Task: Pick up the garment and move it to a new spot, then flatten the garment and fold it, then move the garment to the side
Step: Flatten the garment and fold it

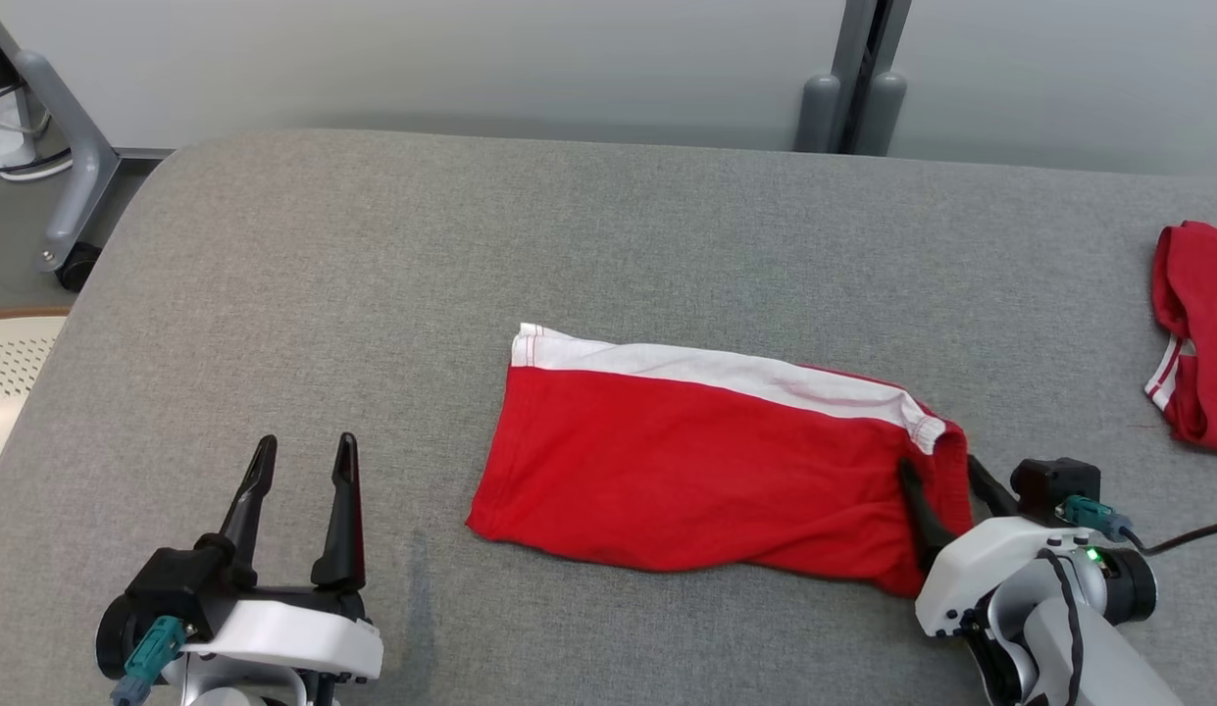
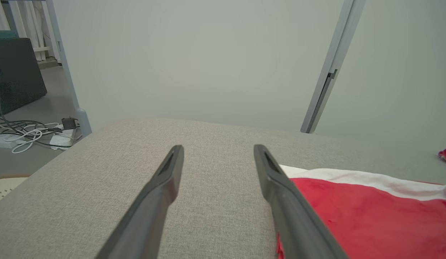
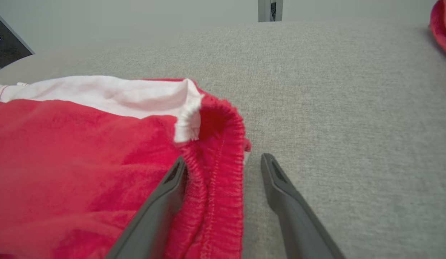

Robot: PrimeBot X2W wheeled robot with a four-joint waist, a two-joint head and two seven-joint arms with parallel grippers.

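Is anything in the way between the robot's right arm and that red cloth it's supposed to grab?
Nothing visible. The right end effector is open and straddles the elastic edge of the red garment, one finger over the cloth, the other over the bare grey table. A second garment, also red, lies apart near the table's right edge.

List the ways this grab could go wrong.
1. The right gripper straddles only the elastic waistband of the red shorts; closing may pinch one layer, so the fold opens on lifting.
2. The left gripper is open, off the cloth; a one-sided lift may bunch the shorts.
3. Moving right could reach the other red garment.
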